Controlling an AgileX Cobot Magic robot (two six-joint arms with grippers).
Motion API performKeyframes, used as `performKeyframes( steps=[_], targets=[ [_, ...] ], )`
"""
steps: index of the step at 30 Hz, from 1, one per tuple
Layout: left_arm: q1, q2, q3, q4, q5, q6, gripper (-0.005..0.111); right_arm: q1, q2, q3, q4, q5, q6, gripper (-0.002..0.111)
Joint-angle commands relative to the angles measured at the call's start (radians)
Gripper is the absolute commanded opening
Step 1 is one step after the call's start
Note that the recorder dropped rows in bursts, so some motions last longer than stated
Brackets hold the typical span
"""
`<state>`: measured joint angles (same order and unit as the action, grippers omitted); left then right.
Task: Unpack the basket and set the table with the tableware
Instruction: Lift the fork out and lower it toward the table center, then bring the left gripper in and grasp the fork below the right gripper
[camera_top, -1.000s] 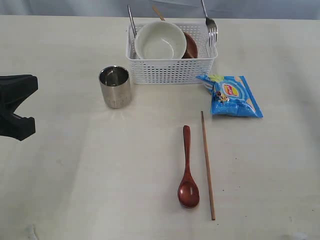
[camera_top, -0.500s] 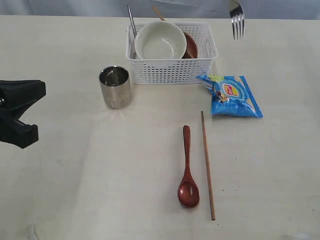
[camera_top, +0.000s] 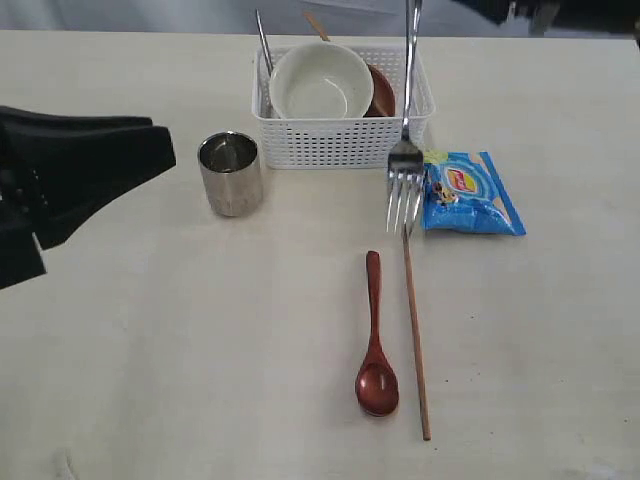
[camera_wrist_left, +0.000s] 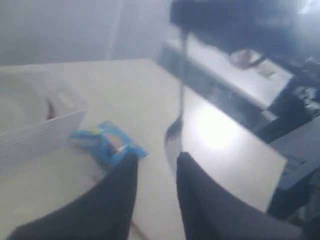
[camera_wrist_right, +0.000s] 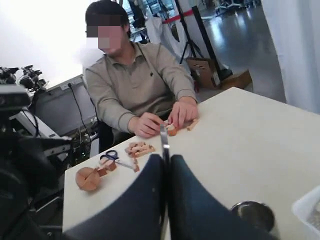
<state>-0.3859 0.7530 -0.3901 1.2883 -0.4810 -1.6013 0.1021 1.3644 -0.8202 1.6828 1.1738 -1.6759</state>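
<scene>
R tool (camera_wrist_right: 165, 159) clenched on fork (camera_top: 405, 182) handle; fork hangs tines-down, close to blue chip bag (camera_top: 467, 193). L tool (camera_wrist_left: 156, 161) parted, apparently empty; view blurred.

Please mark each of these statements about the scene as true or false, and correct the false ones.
1. The cream bowl sits inside the white perforated plastic basket. True.
2. The shiny steel cup stands inside the basket. False: it stands upright on the pale beige table, outside the basket and apart from it.
3. The steel fork lies flat on the table. False: it hangs tines down, its handle gripped by the right gripper.
4. The reddish-brown wooden spoon lies on the table beside a thin wooden chopstick. True.
</scene>
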Motion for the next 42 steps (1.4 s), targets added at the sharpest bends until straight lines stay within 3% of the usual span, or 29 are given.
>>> performKeyframes(
  steps=[1, 6, 11, 14, 17, 24, 33, 42],
  targets=[
    [-0.008, 0.054, -0.01, -0.214, -0.168, 0.156, 0.046, 0.056, -0.124, 0.159, 0.062, -0.001, -0.105, 0.0],
    [-0.008, 0.229, -0.018, -0.323, -0.319, 0.287, 0.047, 0.111, -0.198, 0.214, 0.062, -0.003, -0.104, 0.0],
    [-0.008, 0.469, -0.073, -0.329, -0.566, 0.35, 0.048, 0.115, -0.219, 0.216, 0.062, -0.005, -0.074, 0.0],
    [-0.008, 0.585, -0.121, -0.317, -0.671, 0.387, 0.058, 0.115, -0.219, 0.216, 0.062, -0.018, -0.074, 0.0],
    [-0.008, 0.675, -0.16, -0.284, -0.684, 0.398, 0.068, 0.115, -0.219, 0.216, 0.062, -0.015, -0.074, 0.0],
    [-0.008, 0.803, -0.201, -0.27, -0.74, 0.48, 0.068, 0.115, -0.219, 0.216, 0.062, -0.032, -0.074, 0.0],
    [-0.008, 0.818, -0.201, -0.284, -0.74, 0.568, 0.068, 0.115, -0.212, 0.216, 0.062, -0.105, -0.045, 0.0],
    [-0.073, 0.818, -0.227, -0.337, -0.74, 0.636, 0.068, 0.115, -0.212, 0.216, 0.062, -0.142, -0.016, 0.0]
  ],
)
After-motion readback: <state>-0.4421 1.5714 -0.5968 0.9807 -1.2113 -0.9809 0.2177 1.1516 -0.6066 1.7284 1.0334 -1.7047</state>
